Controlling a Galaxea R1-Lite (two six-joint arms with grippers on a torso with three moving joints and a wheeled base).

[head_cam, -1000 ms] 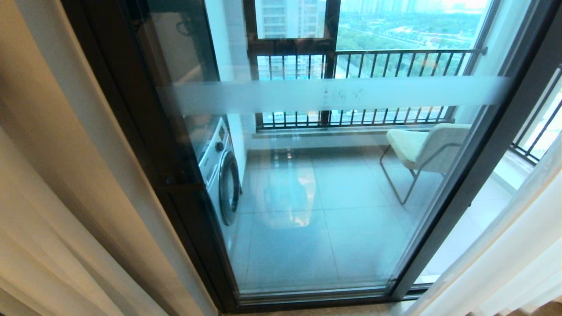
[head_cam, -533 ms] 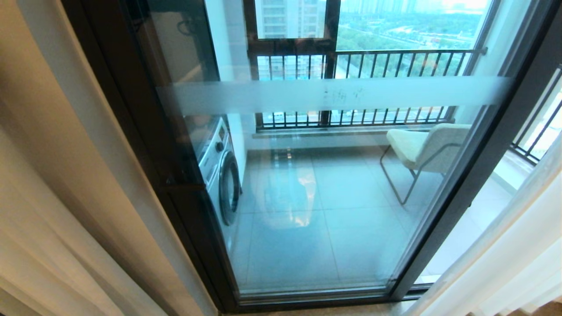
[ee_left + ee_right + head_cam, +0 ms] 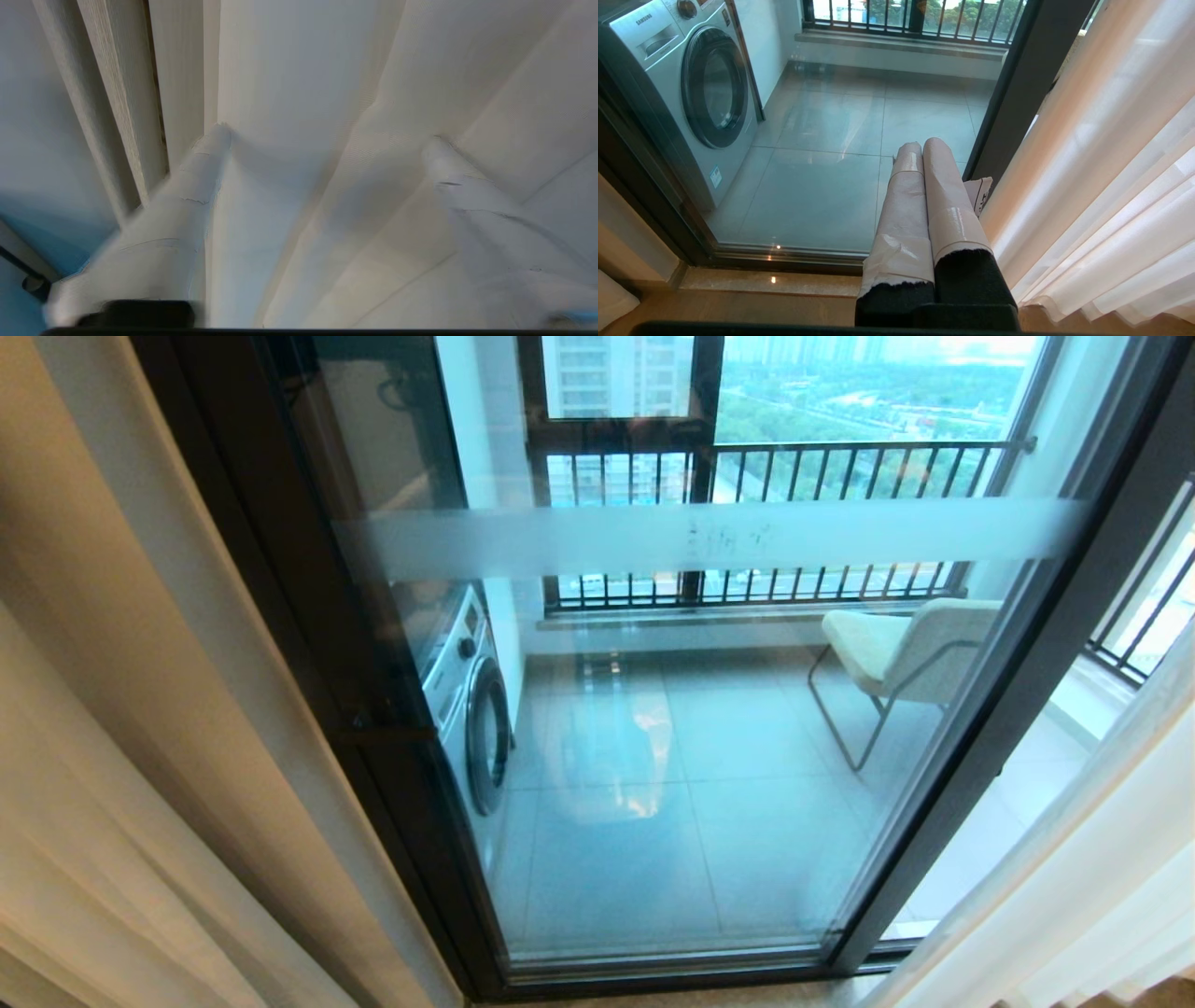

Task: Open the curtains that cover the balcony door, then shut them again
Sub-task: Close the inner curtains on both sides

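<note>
The balcony door [image 3: 709,728] stands uncovered in the head view: clear glass with a frosted band in a dark frame. The sheer white curtains are drawn to both sides, one panel at the lower right [image 3: 1074,896], pale gathered folds at the left [image 3: 84,859]. Neither arm shows in the head view. In the left wrist view my left gripper [image 3: 327,144] is open, its white-taped fingers [image 3: 205,158] spread wide against folds of curtain [image 3: 317,93], gripping nothing. My right gripper [image 3: 922,144] is shut and empty, low before the door's glass [image 3: 822,177], with the right curtain [image 3: 1111,186] just beside it.
A thicker textured tan drape [image 3: 117,93] hangs beside the sheer folds. Behind the glass are a washing machine [image 3: 471,700], a pale chair [image 3: 906,653] and a black-barred railing [image 3: 794,476]. The door's dark post [image 3: 1017,93] and floor track [image 3: 784,256] lie close to the right gripper.
</note>
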